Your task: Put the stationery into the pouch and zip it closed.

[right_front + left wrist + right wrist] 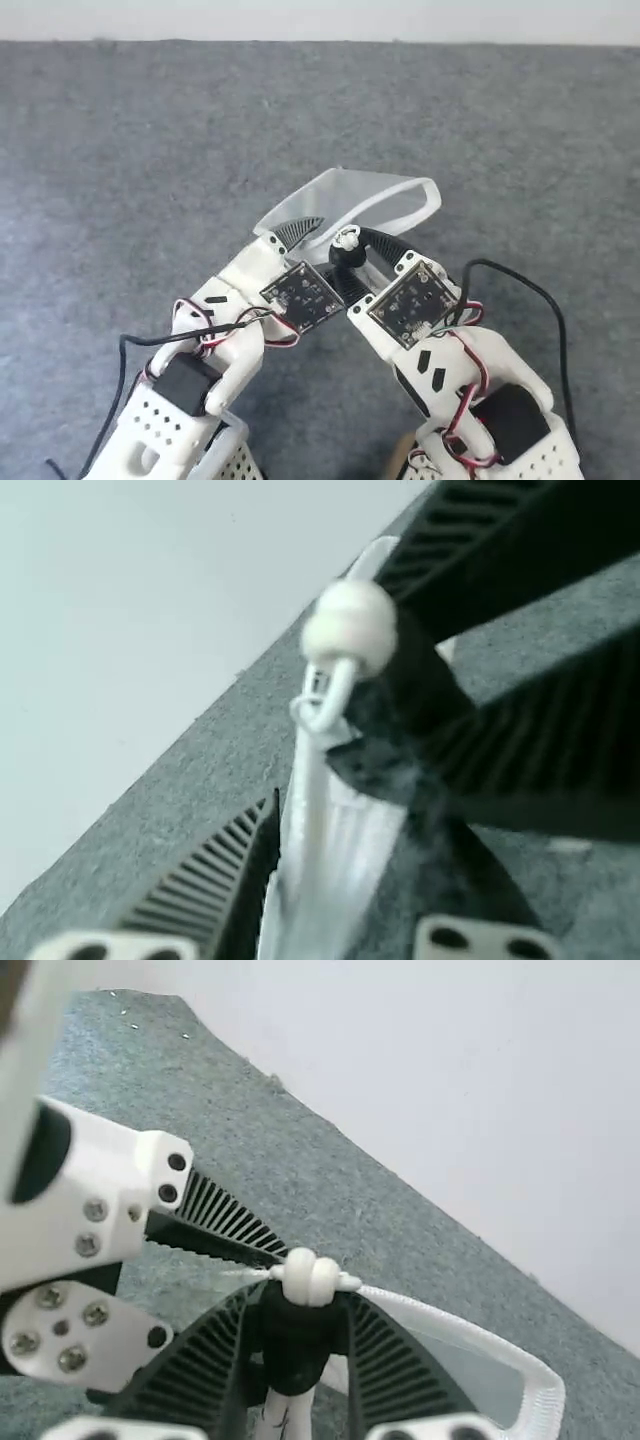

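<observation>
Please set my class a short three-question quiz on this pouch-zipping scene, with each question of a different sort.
1. True or false: the left end effector grips an edge of the pouch.
2. What is the right end effector shut on? A: a pen. B: the zip pull. C: nothing.
3. Fill in: the zip pull ends in a white ____.
Key: 1 false; 2 B; 3 bead.

Left arm (pixel 238 278): we hold it stretched forward, angled inward toward its partner.
Left gripper (pixel 296 232): closing on the pouch (pixel 385 200) edge.
Right arm (pixel 485 362): we angle it inward likewise.
Right gripper (pixel 349 254): fingers clamped around the zip pull (pixel 345 239), just beside the left gripper.
</observation>
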Controlling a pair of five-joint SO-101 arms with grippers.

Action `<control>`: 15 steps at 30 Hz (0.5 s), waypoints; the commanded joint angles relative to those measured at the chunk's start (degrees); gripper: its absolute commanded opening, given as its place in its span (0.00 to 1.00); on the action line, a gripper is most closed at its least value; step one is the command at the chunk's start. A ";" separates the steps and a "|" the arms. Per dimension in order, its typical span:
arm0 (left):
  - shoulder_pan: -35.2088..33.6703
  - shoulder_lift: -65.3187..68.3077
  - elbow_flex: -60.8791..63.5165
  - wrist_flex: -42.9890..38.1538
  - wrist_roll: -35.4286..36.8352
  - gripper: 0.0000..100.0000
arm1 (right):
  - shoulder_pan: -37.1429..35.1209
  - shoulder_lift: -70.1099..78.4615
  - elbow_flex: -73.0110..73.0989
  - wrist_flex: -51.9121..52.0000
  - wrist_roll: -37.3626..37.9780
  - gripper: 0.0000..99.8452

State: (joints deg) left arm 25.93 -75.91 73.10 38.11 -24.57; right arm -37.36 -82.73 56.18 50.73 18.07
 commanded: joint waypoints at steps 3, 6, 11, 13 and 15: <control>0.18 -0.97 -1.10 -2.11 -0.44 0.10 | 0.75 -1.27 -4.40 -0.31 1.49 0.01; 0.18 -1.05 -1.10 -2.02 -0.44 0.05 | 0.84 -1.27 -4.13 -1.63 1.05 0.01; -0.26 -1.05 -1.63 0.79 -0.44 0.01 | 1.89 1.10 -4.13 -4.00 -1.85 0.01; -0.26 -1.05 -3.12 4.84 -0.44 0.01 | 4.00 3.56 -4.13 -5.93 -3.16 0.01; -0.26 -1.05 -5.14 9.93 -0.44 0.01 | 6.29 6.46 -4.13 -8.22 -5.80 0.01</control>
State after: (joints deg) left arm 26.02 -76.44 72.75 41.36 -24.57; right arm -34.55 -80.09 56.18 46.68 15.78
